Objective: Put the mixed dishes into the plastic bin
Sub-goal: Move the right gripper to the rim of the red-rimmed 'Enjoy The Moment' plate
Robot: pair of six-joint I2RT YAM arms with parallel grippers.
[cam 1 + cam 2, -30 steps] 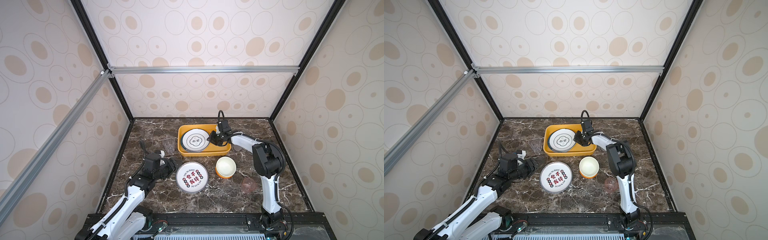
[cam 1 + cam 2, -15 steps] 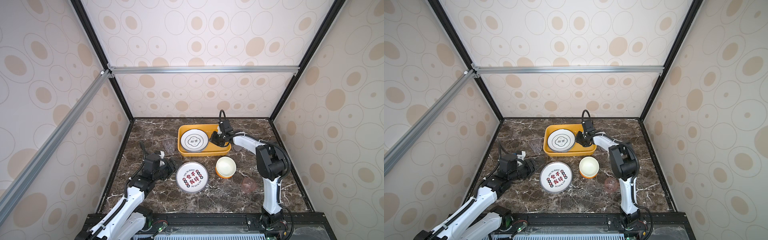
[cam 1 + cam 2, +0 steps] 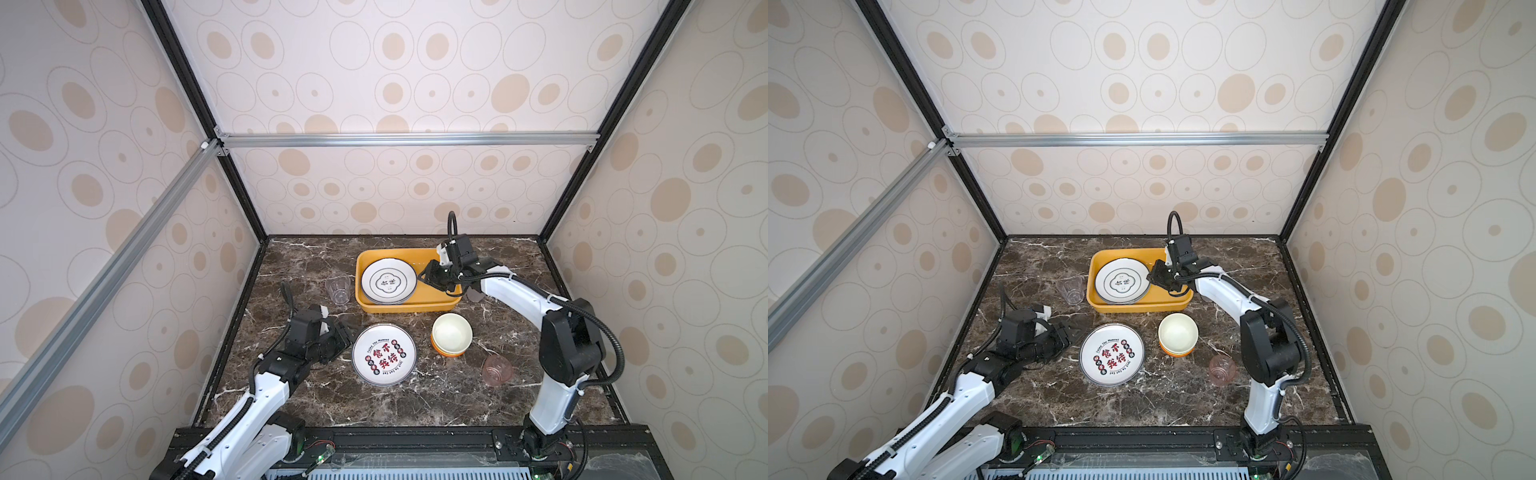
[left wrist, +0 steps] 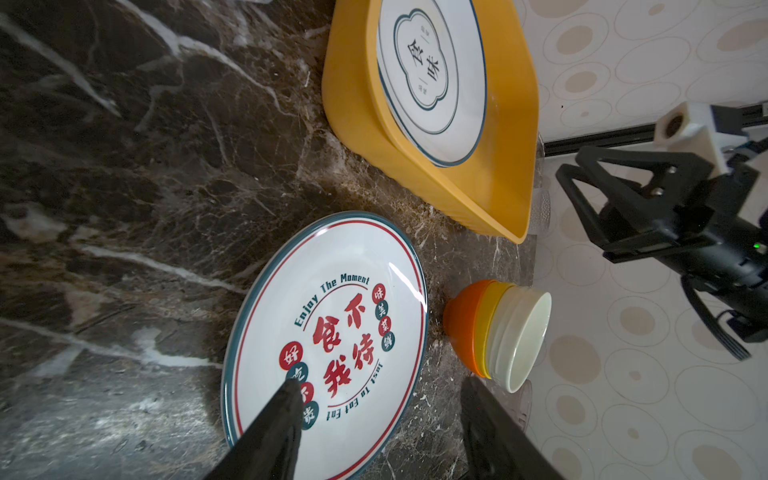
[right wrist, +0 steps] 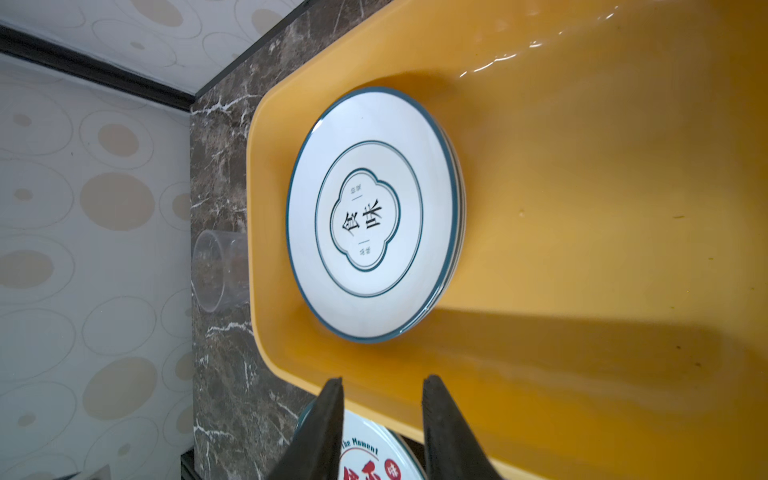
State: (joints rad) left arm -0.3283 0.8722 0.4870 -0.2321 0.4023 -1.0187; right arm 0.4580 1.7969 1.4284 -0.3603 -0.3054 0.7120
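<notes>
The right gripper (image 3: 430,277) hung over the right half of the plastic bin (image 3: 409,308), just right of centre in both top views. Its jaws stood partly apart with nothing between them, as the right wrist view confirmed, and they gripped no dish. The left gripper (image 3: 344,332) lay low, left of centre, with its jaws well apart and empty. It sat at the left rim of the red-lettered plate (image 3: 383,354); whether it touched that plate could not be told.

The blue-banded plates (image 3: 388,280) sat stacked in the bin's left half, and the right half of its floor was bare. On the marble table (image 3: 415,399):
- The stacked bowls (image 3: 451,333) stood just right of the red-lettered plate.
- A clear cup (image 3: 337,287) stood just left of the bin's wall.
- A pink cup (image 3: 496,370) stood lower right, apart from the bowls.

Bare marble ran along the table's lower edge and its upper-left corner.
</notes>
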